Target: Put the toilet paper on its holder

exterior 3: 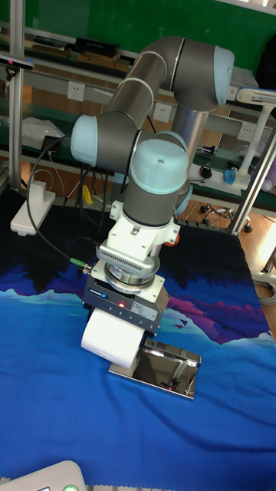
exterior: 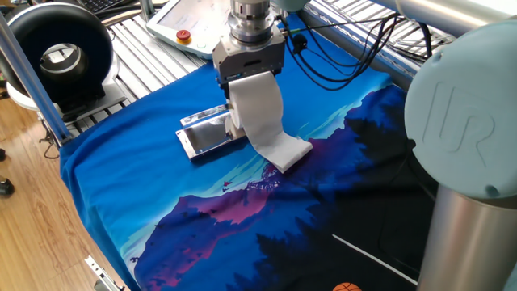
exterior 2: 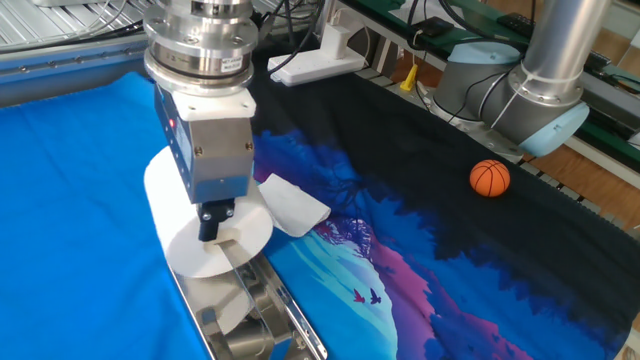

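My gripper (exterior 2: 212, 224) is shut on the toilet paper (exterior 2: 178, 232), a fat white roll held with its flat end facing out, one dark finger (exterior 2: 211, 218) down in the hollow centre. The roll's loose sheet (exterior 2: 292, 205) trails onto the blue cloth. Just below the roll lies the holder (exterior 2: 252, 318), a flat shiny chrome piece. In one fixed view the gripper (exterior: 246, 75) holds the roll (exterior: 258, 105) over the right end of the holder (exterior: 206, 133). The tall view shows the roll (exterior 3: 112, 336) touching or just above the holder (exterior 3: 167, 367).
A white pendant with a red button (exterior: 184, 26) and a black round device (exterior: 58, 50) sit beyond the cloth's far-left edge. An orange ball (exterior 2: 490, 178) lies on the dark cloth to the right. The arm's grey base (exterior: 472, 162) fills the right side.
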Motion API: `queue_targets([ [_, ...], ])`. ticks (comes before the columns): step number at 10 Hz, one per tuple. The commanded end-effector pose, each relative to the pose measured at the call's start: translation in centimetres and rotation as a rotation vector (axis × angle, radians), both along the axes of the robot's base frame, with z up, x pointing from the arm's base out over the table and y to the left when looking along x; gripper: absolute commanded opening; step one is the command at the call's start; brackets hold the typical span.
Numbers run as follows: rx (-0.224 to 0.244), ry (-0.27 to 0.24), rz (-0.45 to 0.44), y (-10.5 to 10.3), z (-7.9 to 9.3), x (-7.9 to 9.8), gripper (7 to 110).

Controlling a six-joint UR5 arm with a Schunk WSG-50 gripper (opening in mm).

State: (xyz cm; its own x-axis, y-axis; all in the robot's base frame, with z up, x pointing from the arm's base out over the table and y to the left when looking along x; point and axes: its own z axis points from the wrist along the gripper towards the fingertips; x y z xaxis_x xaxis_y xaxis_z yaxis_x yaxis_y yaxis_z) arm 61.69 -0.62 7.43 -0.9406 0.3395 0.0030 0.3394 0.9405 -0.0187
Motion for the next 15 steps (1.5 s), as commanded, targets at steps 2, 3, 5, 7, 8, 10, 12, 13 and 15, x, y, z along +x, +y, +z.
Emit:
queue_targets([
  [2,0.031,-0.001,-0.012,1.5,0.0,0.3,7],
  [3,0.029,-0.001,-0.015,1.7,0.1,0.4,7],
  [5,0.02,0.0,-0.021,2.3,-0.1,0.7,7],
  [7,0.003,0.003,-0.011,2.8,-0.2,0.9,7],
  [8,-0.001,0.015,0.011,3.1,0.1,0.8,7],
  [10,-0.003,0.021,0.006,3.6,0.5,0.9,7],
  [12,-0.001,0.021,0.018,3.9,0.7,1.0,7],
  [13,0.002,0.021,0.018,4.1,0.8,1.1,7],
  [15,0.015,0.029,0.024,4.8,1.0,1.0,7],
])
